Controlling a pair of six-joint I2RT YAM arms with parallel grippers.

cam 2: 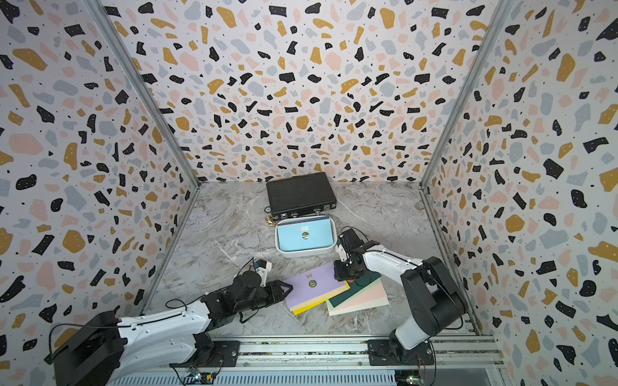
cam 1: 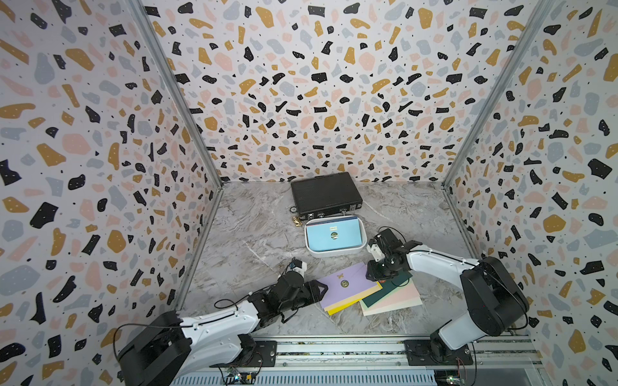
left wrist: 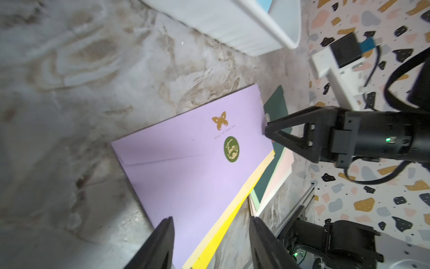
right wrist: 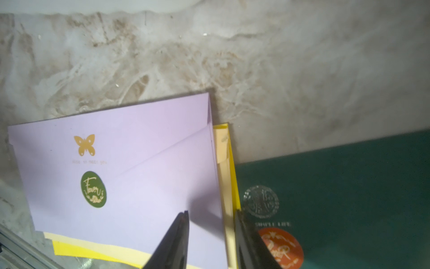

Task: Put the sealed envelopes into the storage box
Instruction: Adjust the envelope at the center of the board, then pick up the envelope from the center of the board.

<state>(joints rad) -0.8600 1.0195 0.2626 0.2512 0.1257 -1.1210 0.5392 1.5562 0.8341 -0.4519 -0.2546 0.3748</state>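
loose pile of sealed envelopes (cam 1: 394, 297) toward the front of the marble table (cam 1: 254, 234), lilac envelope (cam 1: 347, 284) on top. left gripper (left wrist: 211, 219) with jaws apart, straddling its left edge, not clamped. right gripper (right wrist: 211, 212) part-open across its right edge, one finger over the dark green envelope (right wrist: 349, 186). farther back, white storage box (cam 1: 334, 253) holding a blue envelope (cam 1: 334, 235), just in front of a black briefcase (cam 1: 326, 194).

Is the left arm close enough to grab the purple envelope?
Probably yes. The left gripper has its open jaws around one edge of the lilac envelope, which lies topmost on its pile. The right gripper sits at the opposite edge and might pin it.
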